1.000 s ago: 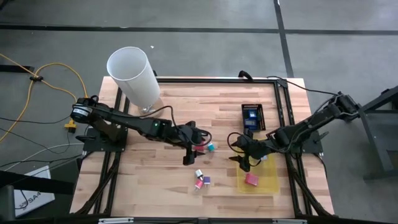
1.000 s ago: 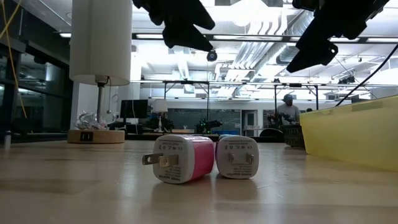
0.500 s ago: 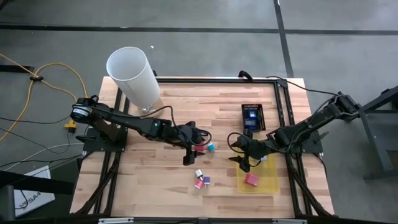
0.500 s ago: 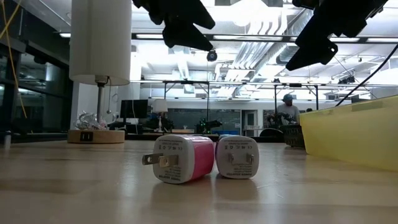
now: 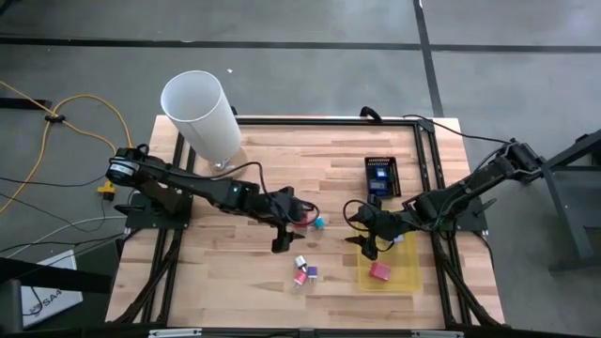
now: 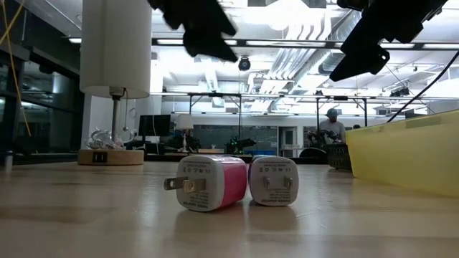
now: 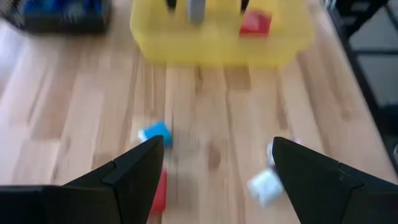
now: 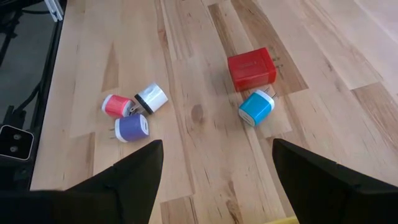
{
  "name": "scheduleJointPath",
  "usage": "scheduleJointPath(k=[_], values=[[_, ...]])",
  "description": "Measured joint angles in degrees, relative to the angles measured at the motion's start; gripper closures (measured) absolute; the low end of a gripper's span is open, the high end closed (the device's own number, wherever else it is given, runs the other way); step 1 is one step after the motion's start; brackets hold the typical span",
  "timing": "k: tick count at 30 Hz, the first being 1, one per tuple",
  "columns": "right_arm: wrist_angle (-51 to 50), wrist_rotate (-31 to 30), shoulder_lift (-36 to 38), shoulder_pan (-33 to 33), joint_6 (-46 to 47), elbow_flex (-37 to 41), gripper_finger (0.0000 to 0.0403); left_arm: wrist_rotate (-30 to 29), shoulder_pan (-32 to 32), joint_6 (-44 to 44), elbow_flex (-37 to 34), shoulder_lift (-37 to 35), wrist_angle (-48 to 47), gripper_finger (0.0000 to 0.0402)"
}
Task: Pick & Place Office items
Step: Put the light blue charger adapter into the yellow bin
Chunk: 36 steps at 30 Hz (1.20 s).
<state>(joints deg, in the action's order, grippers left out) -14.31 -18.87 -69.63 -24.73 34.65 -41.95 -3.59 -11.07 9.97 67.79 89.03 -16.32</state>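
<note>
Several small office items lie on the wooden table. A red block [image 8: 251, 68] and a cyan one [image 8: 256, 107] lie side by side at mid-table. Nearer the front edge sit a white piece [image 8: 151, 98], a pink one [image 8: 117, 106] and a purple one [image 8: 131, 127]. Another pink-red piece [image 5: 379, 270] lies in the yellow tray [image 5: 404, 274]. My left gripper [image 5: 280, 242] hangs open above the table, just left of the red block [image 5: 300, 222]. My right gripper [image 5: 366, 246] hangs open at the tray's left far corner. Both hold nothing.
A tall white cylinder [image 5: 202, 117] stands at the far left. A black basket [image 5: 381, 174] with blue things sits at the far right, beyond the tray. Bare wood lies along the near left. In the low view a person shows far off in the room.
</note>
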Motion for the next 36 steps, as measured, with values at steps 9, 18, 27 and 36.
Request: scheduleJointPath(k=[9, 18, 27, 36], values=[[0.2, 0.0, 0.0, -0.02, 0.0, 0.0, 0.0114, 3.19, 7.59, 1.9, -10.52, -7.46, 7.99, 0.0109], [0.93, 0.02, 0.0, -0.02, 0.0, 0.0, 0.0114, 4.82, 11.6, 0.91, -30.21, -18.68, 28.07, 0.0109], [1.53, 1.36, 0.0, -0.02, 0.02, 0.0, 0.0114, 4.23, 11.51, 0.73, -40.94, -30.45, 29.45, 0.0109], [2.68, 1.3, 0.0, -0.02, 0.02, 0.0, 0.0114, -4.23, 6.8, 1.91, -51.1, -44.18, 29.03, 0.0109]])
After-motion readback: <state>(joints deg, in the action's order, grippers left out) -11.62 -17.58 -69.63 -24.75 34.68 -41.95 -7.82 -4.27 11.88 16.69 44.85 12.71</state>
